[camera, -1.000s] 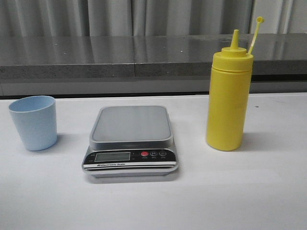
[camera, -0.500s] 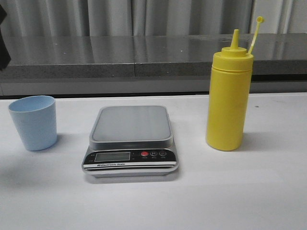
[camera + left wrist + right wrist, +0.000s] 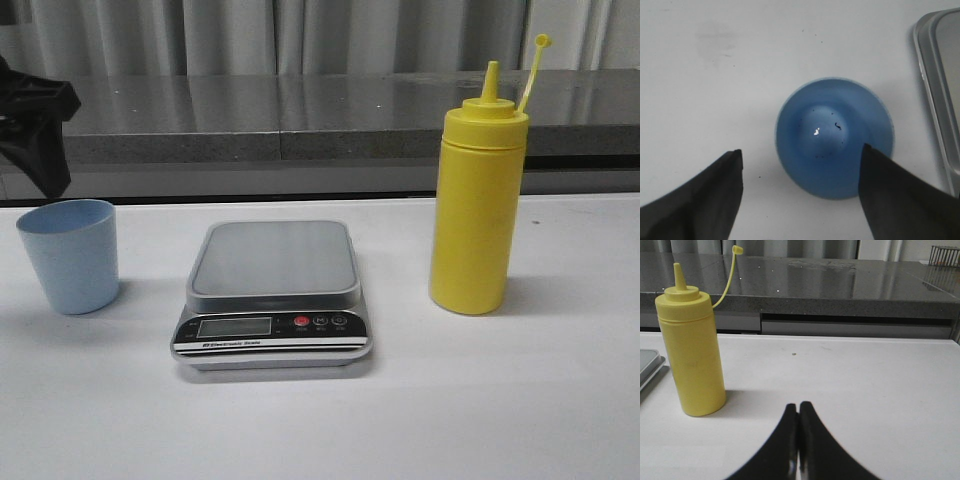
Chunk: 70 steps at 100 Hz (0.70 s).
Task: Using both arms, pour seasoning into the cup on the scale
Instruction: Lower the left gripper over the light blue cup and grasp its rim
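Left wrist view showed my left pincer (image 3: pixel 800 192) spread above the blue cup (image 3: pixel 834 137), which stood beside the scale (image 3: pixel 273 292). Descending off-centre, I judged, could tip it. My right pincer (image 3: pixel 799 412) was pressed together, near the yellow bottle (image 3: pixel 476 195). White worktop (image 3: pixel 520 400), grey curtains behind.

Even, soft overhead light, faint shadows beside the bottle (image 3: pixel 478 195), glare on the dark counter (image 3: pixel 300 105), slightly soft focus.

Blue cup (image 3: pixel 835 137) seen from above between spread jaws, scale (image 3: pixel 941 90) edge beside
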Tool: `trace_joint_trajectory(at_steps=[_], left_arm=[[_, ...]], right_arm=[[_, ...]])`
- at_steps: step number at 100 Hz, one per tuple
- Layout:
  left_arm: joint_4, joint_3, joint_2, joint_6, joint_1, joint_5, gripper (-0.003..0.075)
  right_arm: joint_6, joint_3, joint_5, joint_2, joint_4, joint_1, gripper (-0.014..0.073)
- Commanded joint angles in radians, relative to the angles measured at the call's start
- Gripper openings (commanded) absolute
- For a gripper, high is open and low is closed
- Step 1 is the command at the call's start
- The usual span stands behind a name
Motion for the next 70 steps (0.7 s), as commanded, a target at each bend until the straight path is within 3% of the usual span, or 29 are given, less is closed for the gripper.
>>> trace_joint_trajectory(at_steps=[1,53,60,70], left_arm=[[-0.012,-0.039,-0.009,-0.012,-0.003,-0.032,0.0473],[-0.030,-0.041,0.078,-0.042,0.007,-0.093,0.0469],[-0.030,-0.041,0.078,-0.042,0.007,-0.093,0.0438],[-0.030,-0.041,0.078,-0.042,0.007,-0.087,0.0329]], right_arm=[[0.003,-0.016,-0.081,-0.023,-0.013,-0.005,-0.0039],[0.003,-0.016,-0.081,-0.023,-0.013,-0.005,-0.0039],[0.003,-0.016,-0.081,-0.023,-0.013,-0.005,-0.0039],[0.003,-0.016,-0.081,-0.023,-0.013,-0.005,-0.0039]])
